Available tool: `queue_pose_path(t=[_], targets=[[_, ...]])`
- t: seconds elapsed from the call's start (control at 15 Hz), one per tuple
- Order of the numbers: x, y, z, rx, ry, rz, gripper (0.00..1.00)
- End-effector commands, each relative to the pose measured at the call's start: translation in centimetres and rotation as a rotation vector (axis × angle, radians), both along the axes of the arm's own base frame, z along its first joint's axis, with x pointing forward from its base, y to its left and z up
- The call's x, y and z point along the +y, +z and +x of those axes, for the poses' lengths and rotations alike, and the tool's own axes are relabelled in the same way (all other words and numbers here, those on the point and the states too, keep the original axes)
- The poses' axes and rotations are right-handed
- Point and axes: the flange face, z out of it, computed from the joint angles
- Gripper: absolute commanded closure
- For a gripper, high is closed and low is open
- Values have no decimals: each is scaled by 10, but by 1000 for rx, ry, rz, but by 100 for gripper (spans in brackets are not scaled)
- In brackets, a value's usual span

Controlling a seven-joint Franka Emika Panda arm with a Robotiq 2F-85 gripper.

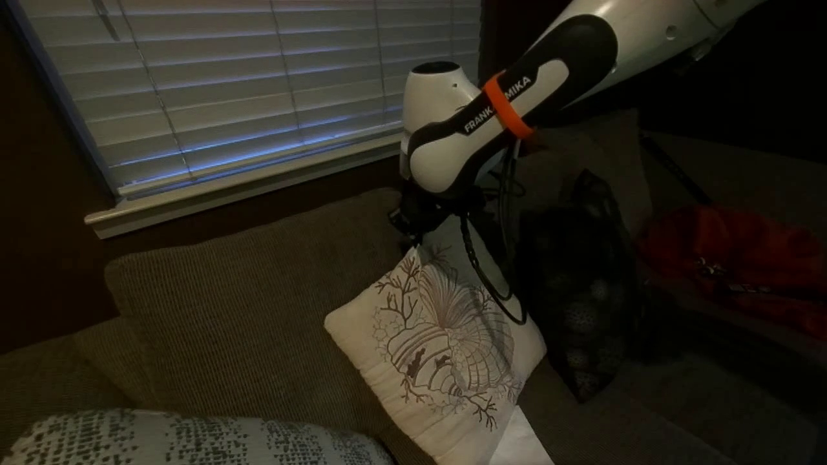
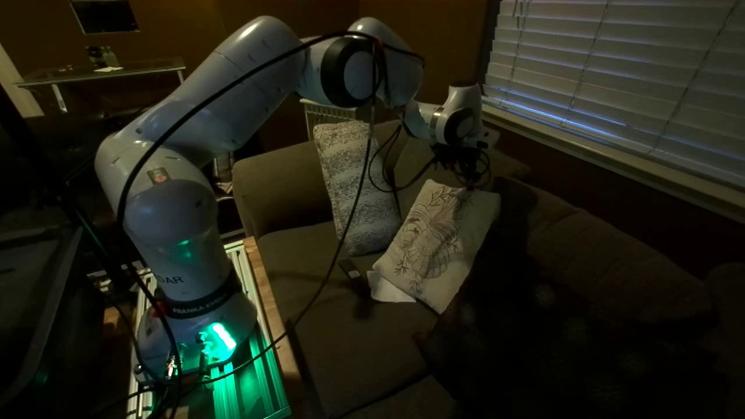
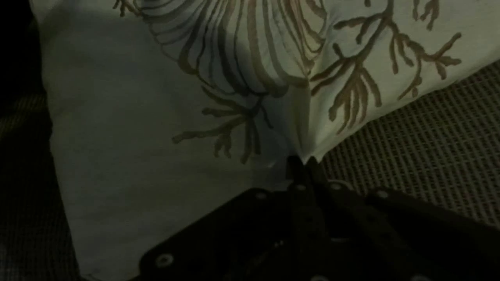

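Nearest to the camera, in the wrist view, are the dark fingers [image 3: 295, 168] of the gripper [image 3: 304, 160]. They stand narrow, tips close together, and they pinch an upper edge of the white pillow [image 1: 446, 342], whose cloth makes sharp folds at this place. This pillow, which carries a brown drawing of a shell and branches, is tilted on the sofa [image 1: 245, 310], below the end of the arm [image 1: 446, 161].

Around it are several other things. A dark cushion [image 1: 575, 310] with pale flower shapes is just beside it, and a red cloth [image 1: 730, 258] lies farther to the right in the same exterior view. On the opposite side leans a patterned cushion [image 2: 358, 192]. From under the pillow comes a white sheet [image 2: 391, 289], and near this sheet lies a dark object like a remote control [image 2: 351, 270]. A black cable [image 1: 471, 248] hangs before the pillow and covers a small part of it.

Some parts are difficult to see. The gripper hides a piece of the pillow's edge in the wrist view, and in both exterior views its fingers are almost lost in shadow. The dark cushion's outline melts into the darkness. Whether the lowest pillow corner touches the seat, I cannot tell.
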Motion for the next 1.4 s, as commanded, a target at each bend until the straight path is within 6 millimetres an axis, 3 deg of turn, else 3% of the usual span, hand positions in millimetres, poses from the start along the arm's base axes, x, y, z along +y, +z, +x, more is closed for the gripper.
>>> queue_pose_path(t=[0.0,0.4,0.6,0.93,1.33], targets=[[9,36,-12,-48,-100,57,99],[39,63,-41,-53,-97,146,99],[44,71,-64,-52,-110,221,99],[27,72,-105,10,-222,288,99],[9,98,-150,-71,-234,303,99]])
